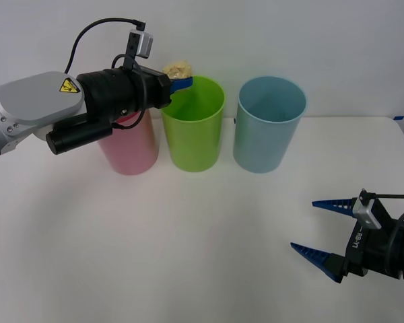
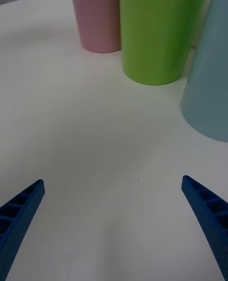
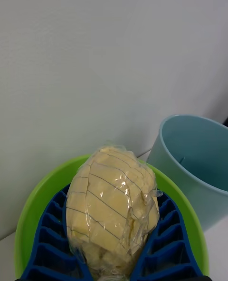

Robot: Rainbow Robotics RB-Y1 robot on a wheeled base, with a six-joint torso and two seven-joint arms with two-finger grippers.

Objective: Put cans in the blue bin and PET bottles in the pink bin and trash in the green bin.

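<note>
My left pincer [image 1: 182, 82] is clenched on the trash [image 1: 178, 68], a pale yellow wrinkled lump wrapped in clear film. In the left wrist view the two blue ribbed fingers [image 3: 45, 243] cup the trash [image 3: 112, 205] from both sides, and it bulges up between them. I hold it in the air just over the rim of the green bin [image 1: 193, 124], at the side nearest the pink bin [image 1: 130, 149]; the green bin's rim [image 3: 31, 209] curves under the fingers.

The green bin stands upright in the middle of the row on the white desk [image 1: 175, 242]. The pink bin is just beside it on one side, partly hidden behind my left arm. The blue bin [image 1: 268, 124] is just beside it on the other, also upright and open-topped.

My right pincer [image 1: 313, 225] is released, fingers spread wide, low over the desk, well apart from the green bin and nearer the blue one. Its wrist view looks across bare desk toward all three bins.
</note>
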